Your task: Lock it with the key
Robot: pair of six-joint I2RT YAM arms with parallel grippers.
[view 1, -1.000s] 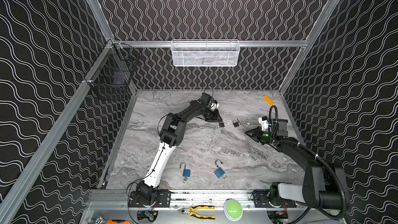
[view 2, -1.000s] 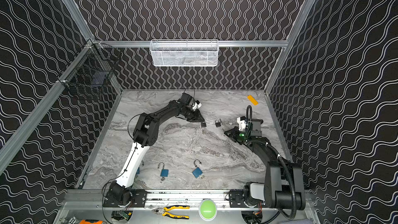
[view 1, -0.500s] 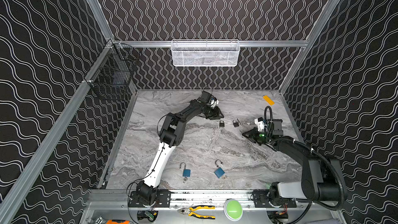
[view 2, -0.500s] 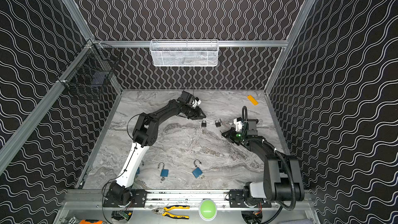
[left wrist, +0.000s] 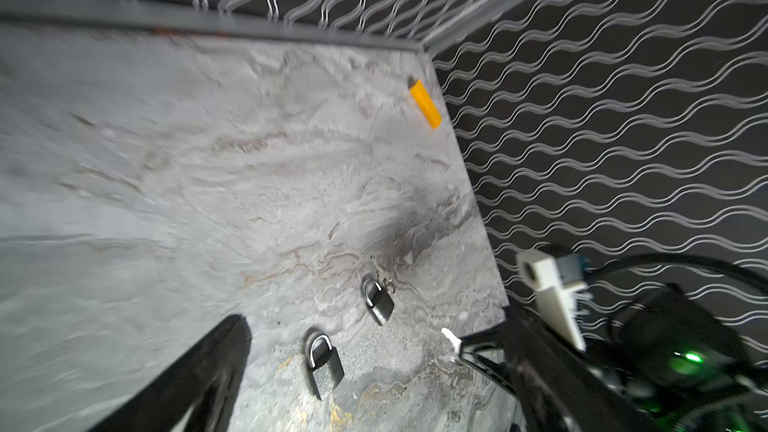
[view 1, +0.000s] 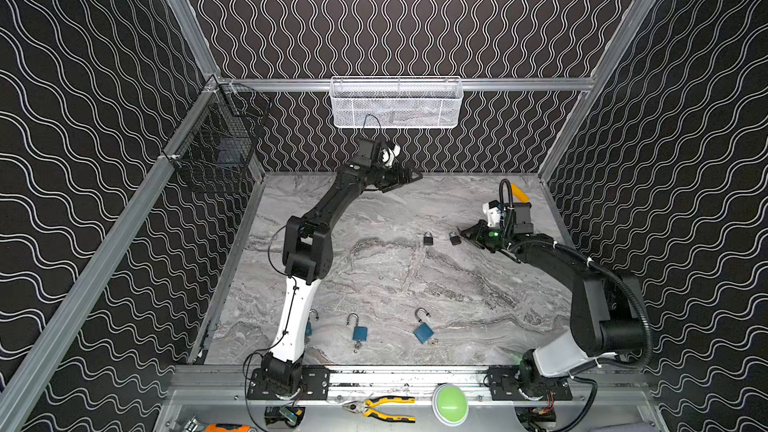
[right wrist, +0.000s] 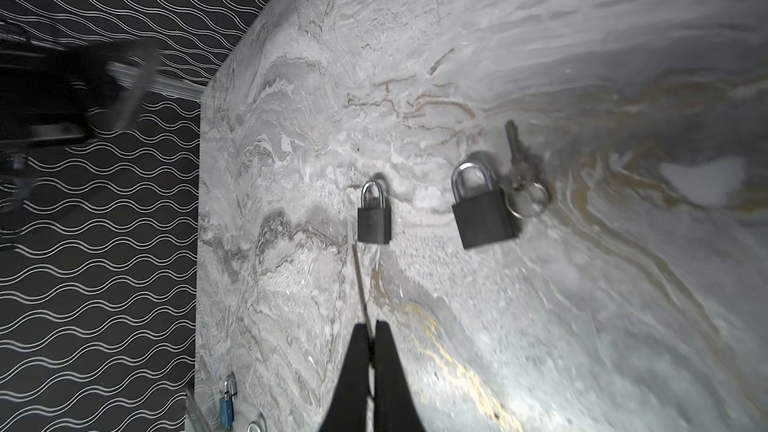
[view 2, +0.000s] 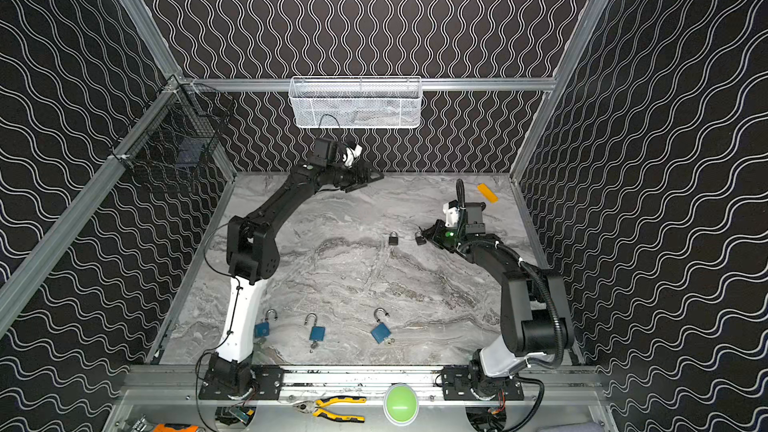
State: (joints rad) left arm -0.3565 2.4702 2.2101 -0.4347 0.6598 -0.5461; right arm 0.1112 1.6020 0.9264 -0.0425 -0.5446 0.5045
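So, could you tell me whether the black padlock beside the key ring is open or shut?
Shut: in the right wrist view both shackle legs of the black padlock enter its body.

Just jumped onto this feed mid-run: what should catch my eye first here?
The right gripper, jaws shut on a thin key, aims it at a shut black padlock lying right of centre on the table, with a second black padlock and a ring of keys alongside. The left gripper hangs near the back wall, jaws open and empty. Three blue padlocks with open shackles line the front edge.
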